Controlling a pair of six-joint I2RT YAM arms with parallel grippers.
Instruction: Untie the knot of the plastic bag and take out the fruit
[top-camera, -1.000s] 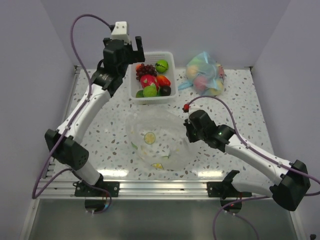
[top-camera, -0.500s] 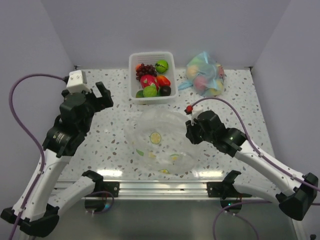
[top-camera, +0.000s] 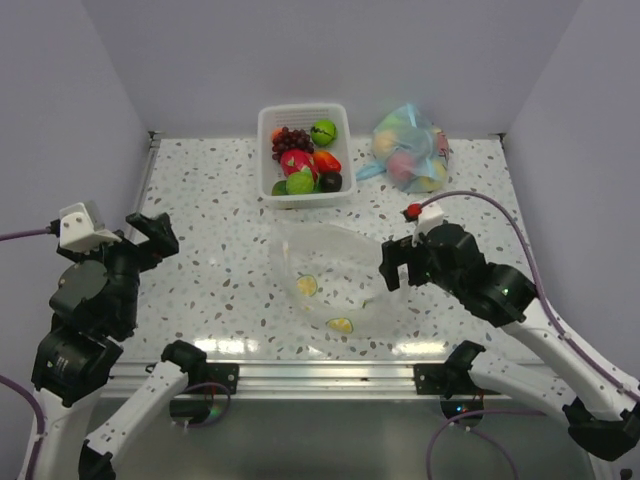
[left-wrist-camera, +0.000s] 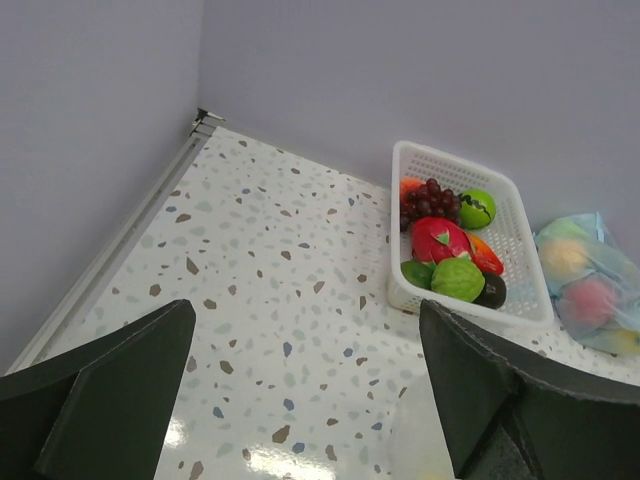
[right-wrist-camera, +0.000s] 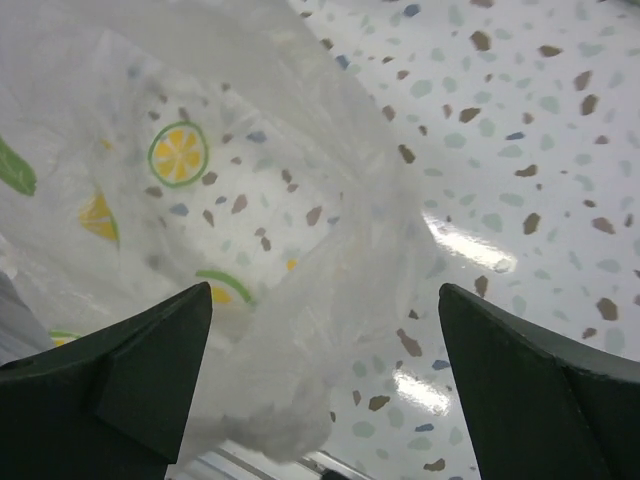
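While the right gripper (top-camera: 392, 268) hangs with its jaws spread wide and nothing between them, the plastic bag (top-camera: 330, 285) lies crumpled on the table (top-camera: 215, 200) just below and to the left of its fingertips; contact between film and finger cannot be judged. Citrus-slice shapes (right-wrist-camera: 178, 153) show on the film, printed or loose I cannot tell. The left gripper (left-wrist-camera: 307, 320) is likewise spread and empty, with the fruit (left-wrist-camera: 450, 240) heaped in the white basket (left-wrist-camera: 450, 158) ahead and to its right, beside a blue-tinted bag (left-wrist-camera: 585, 295).
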